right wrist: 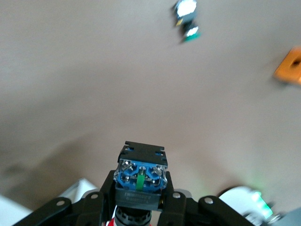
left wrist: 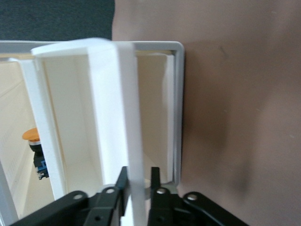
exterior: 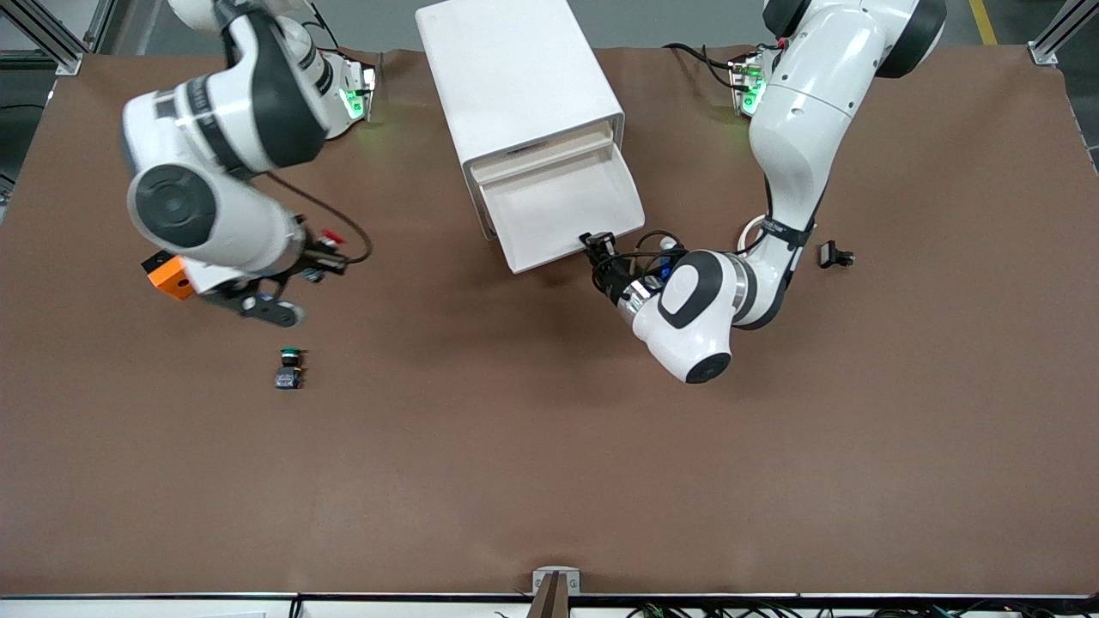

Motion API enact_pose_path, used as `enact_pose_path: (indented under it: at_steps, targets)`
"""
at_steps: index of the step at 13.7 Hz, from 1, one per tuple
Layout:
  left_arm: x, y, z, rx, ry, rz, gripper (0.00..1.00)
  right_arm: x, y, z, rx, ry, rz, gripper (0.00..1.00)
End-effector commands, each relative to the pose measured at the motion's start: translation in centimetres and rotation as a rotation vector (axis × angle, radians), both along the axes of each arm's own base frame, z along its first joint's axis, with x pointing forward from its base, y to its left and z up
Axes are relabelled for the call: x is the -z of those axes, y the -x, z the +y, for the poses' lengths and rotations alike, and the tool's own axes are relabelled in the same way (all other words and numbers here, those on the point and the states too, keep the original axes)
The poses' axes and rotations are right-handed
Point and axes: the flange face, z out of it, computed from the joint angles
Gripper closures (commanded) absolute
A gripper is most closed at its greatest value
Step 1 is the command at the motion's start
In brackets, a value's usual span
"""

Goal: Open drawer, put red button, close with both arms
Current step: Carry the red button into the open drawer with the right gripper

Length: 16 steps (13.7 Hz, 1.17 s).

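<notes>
The white cabinet (exterior: 515, 77) stands at the table's back middle with one drawer (exterior: 562, 206) pulled out. My left gripper (exterior: 597, 245) is at the drawer's front corner. In the left wrist view its fingers (left wrist: 123, 181) straddle the drawer's front wall (left wrist: 129, 117), opening to let go of it. My right gripper (exterior: 328, 247) is in the air over the table toward the right arm's end. It is shut on the red button (right wrist: 141, 176), whose blue-black base faces the camera. A bit of the red cap (exterior: 331, 233) shows in the front view.
A green-capped button (exterior: 289, 367) lies on the brown table, also in the right wrist view (right wrist: 187, 19). An orange block (exterior: 169, 276) is beside the right arm. A small black part (exterior: 834, 255) lies toward the left arm's end. An orange-capped button (left wrist: 33, 139) shows beside the drawer wall.
</notes>
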Motion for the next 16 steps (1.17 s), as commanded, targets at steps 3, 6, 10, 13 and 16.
enact_pose_path:
  at_steps: [3, 6, 10, 13, 16]
  targets:
    - [-1.4, -4.0, 3.5, -0.044, 0.043, -0.074, 0.0, 0.0, 4.2, 12.2, 0.286, 0.036, -0.044, 0.74]
    - [-4.9, -8.7, 9.8, -0.12, 0.024, -0.173, 0.0, 2.1, 6.2, 18.6, 0.485, 0.006, -0.072, 0.74]
    - [-9.3, -10.4, 16.5, 0.089, -0.035, -0.356, 0.0, 5.1, 9.3, 24.6, 0.65, 0.026, -0.106, 0.74]
    - [-12.2, -10.6, 18.8, 0.324, -0.081, -0.505, 0.0, 7.1, 10.6, 26.2, 0.672, 0.054, -0.096, 0.74]
    - [-13.1, -10.7, 20.1, 0.48, -0.116, -0.566, 0.0, 8.7, 11.2, 27.3, 0.692, 0.07, -0.095, 0.74]
